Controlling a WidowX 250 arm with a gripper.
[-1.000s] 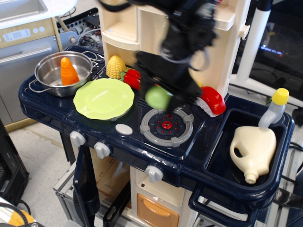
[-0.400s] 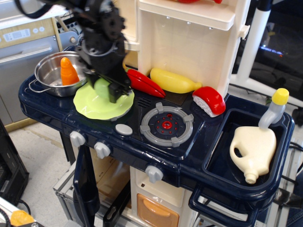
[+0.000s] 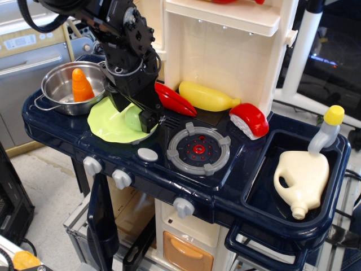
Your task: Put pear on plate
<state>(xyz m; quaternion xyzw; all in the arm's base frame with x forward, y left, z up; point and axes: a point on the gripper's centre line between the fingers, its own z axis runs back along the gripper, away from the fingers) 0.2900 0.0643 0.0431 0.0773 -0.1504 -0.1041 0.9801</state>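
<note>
Spanning most of the picture, the dark blue toy kitchen counter [image 3: 67, 138] ends in a rounded front edge carrying three grey knobs [image 3: 121, 179], and its left end curves off just beyond the steel pot [image 3: 59, 93]. A cream back wall [image 3: 225, 56] with a shelf overhang closes off the rear, so the free room lies toward the front and above the grey burner ring [image 3: 198, 150], whose top is bare. At the right end a sunken blue sink [image 3: 265, 197] holds a cream jug [image 3: 302, 180] lying on its side, the sink's yellow-capped tap [image 3: 333, 116] rising past the sink's rear rim. The black robot arm comes down from the upper left and covers the rear right part of the plate [image 3: 110, 125]. The gripper [image 3: 135, 116] sits low over the plate, and the pear [image 3: 133, 119] shows as a green lump between its black fingers, at or just above the plate's surface; I cannot tell whether the fingers clamp it or have let go. The lime-green plate lies just right of the pot, its rim near the pot's. Inside the pot an orange carrot [image 3: 82, 84] stands upright. Along the back wall lie a red pepper [image 3: 175, 100], a yellow banana-like toy [image 3: 206, 97] and a red-and-white piece [image 3: 248, 119], the pepper's left end close to the plate. A small grey button [image 3: 148, 154] sits between plate and burner.
</note>
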